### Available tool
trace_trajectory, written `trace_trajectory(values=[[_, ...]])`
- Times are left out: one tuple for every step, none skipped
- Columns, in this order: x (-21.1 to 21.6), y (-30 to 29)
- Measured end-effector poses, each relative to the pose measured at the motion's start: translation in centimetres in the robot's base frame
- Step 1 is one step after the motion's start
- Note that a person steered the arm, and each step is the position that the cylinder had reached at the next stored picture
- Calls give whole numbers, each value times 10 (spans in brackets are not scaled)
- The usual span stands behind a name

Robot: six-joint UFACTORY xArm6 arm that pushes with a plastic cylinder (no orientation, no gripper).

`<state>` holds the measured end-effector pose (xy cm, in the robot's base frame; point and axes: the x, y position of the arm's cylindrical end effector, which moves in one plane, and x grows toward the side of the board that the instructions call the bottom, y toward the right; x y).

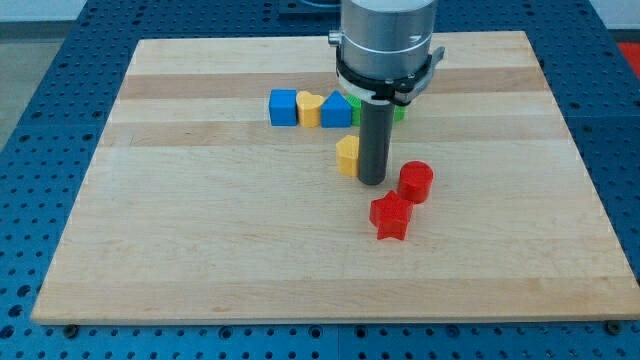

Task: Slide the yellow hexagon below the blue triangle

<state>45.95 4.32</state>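
The yellow hexagon point(347, 156) lies near the board's middle, partly hidden by my rod on its right side. My tip point(372, 182) rests on the board right beside the hexagon, on the hexagon's right and slightly toward the view's bottom. The blue triangle point(336, 110) sits above the hexagon in a row of blocks, a short gap apart from it.
The row also holds a blue cube point(283, 107) at the left, a yellow block point(310, 108), and a green block point(398, 112) mostly hidden behind the arm. A red cylinder point(416, 183) and a red star-like block point(391, 217) lie right of and below my tip.
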Motion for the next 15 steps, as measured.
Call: trace_trajectory(values=[[-4,0],[-11,-2],[-15,-8],[-15,-15],[-15,-15],[-11,-15],[3,-15],[7,-18],[6,-25],[3,-27],[-4,-31],[-8,-33],[-13,-33],[-20,-33],[-29,-33]])
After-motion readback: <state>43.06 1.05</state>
